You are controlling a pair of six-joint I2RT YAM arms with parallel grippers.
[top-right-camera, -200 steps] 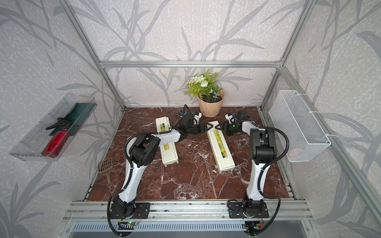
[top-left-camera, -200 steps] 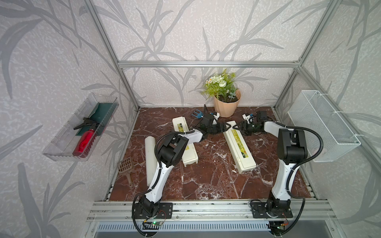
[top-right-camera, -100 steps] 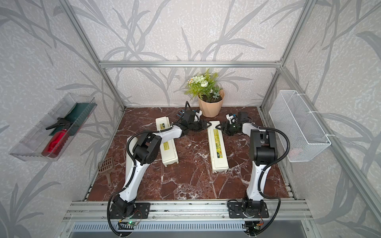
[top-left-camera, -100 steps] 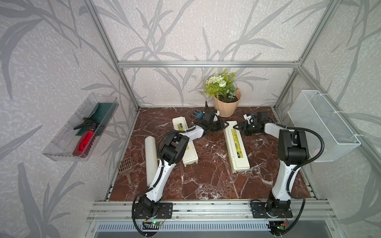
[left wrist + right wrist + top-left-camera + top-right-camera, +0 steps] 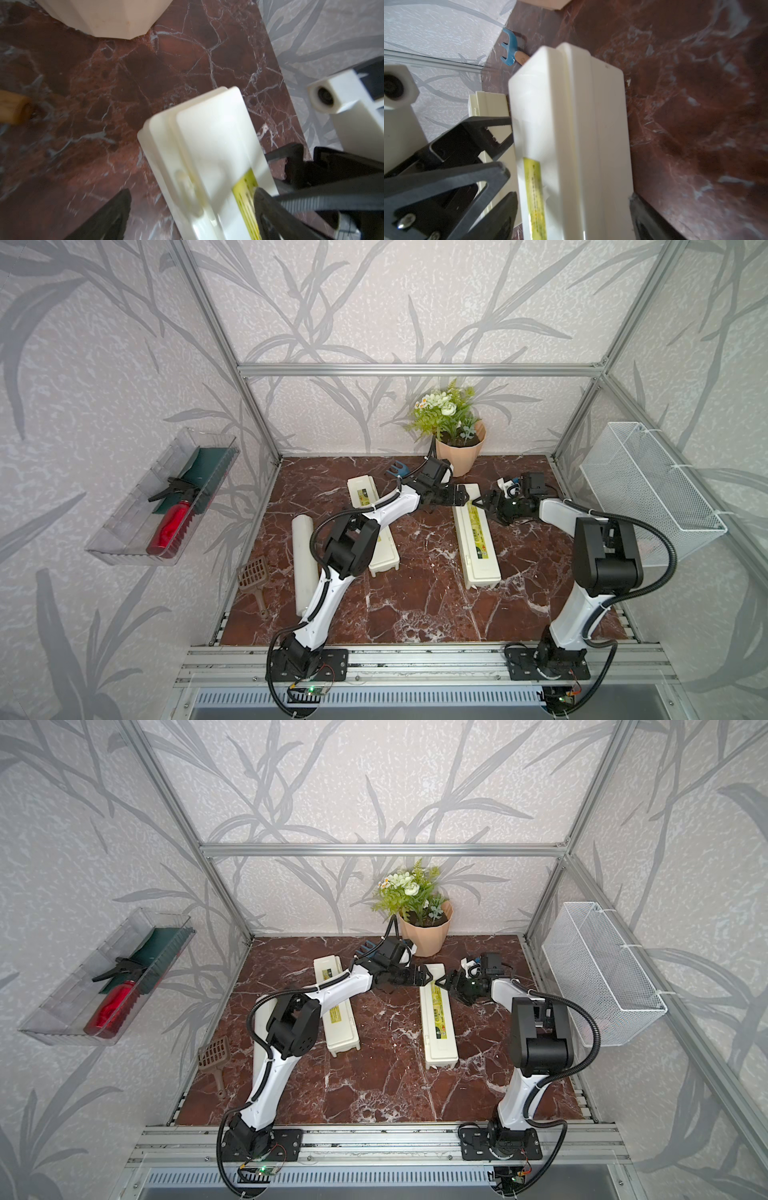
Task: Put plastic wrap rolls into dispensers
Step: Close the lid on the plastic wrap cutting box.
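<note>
Closed right-hand dispenser (image 5: 478,545) lies lengthwise on the marble desk (image 5: 415,605). Left pincer (image 5: 461,499) and right pincer (image 5: 482,504) face each other over its far end, each with jaws spread wide and gripping nothing. Left-hand dispenser (image 5: 361,495) lies partly beneath the left arm. One plastic wrap roll (image 5: 303,556) rests beside it, near the desk's left edge.
</note>
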